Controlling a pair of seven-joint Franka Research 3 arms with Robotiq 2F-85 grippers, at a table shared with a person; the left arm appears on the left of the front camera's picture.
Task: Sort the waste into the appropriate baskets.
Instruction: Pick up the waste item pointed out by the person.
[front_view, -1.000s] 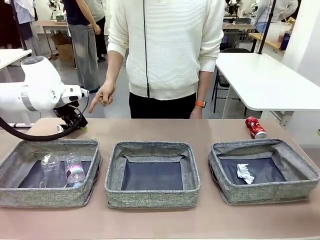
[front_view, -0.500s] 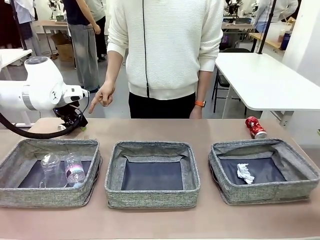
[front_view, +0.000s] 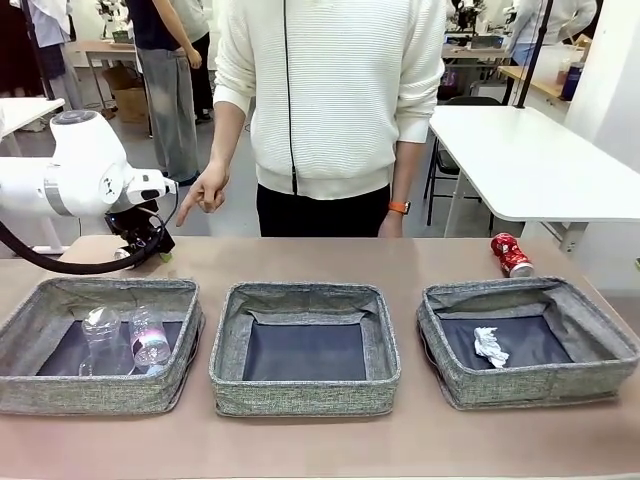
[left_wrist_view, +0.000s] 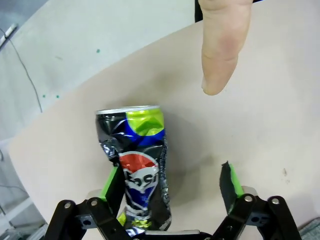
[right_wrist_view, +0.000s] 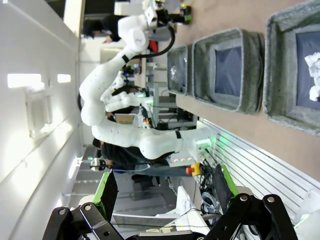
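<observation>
At the far left of the worktop (front_view: 400, 255), behind the left basket (front_view: 110, 290), the left gripper (left_wrist_view: 170, 175) straddles the dark multicoloured can (left_wrist_view: 142, 160), which lies on its side, dented. One green pad sits close against the can's side and the other stands clear of it, so the jaws are half-wide and the can is not yet clamped. The left basket holds the clear plastic cup (front_view: 98, 335) and the clear plastic bottle (front_view: 150, 340), lying side by side. Just right of the arm, the person's hand (front_view: 205, 192) points a finger down toward the can.

The middle basket (front_view: 305, 395) has only its dark bottom showing. The right basket (front_view: 520, 290) holds the crumpled white paper wad (front_view: 490, 346). The crushed red can (front_view: 511, 254) lies on the worktop just behind that basket's far rim. The right gripper (right_wrist_view: 165, 187) is wide, with nothing between its pads.

The step in hand looks like the pick of the dark can. The next move calls for bringing the jaws together until both pads bear on the can. It then needs a lift clear of the rim and a carry, probably to the middle basket, as plastics and paper have taken the other two.
</observation>
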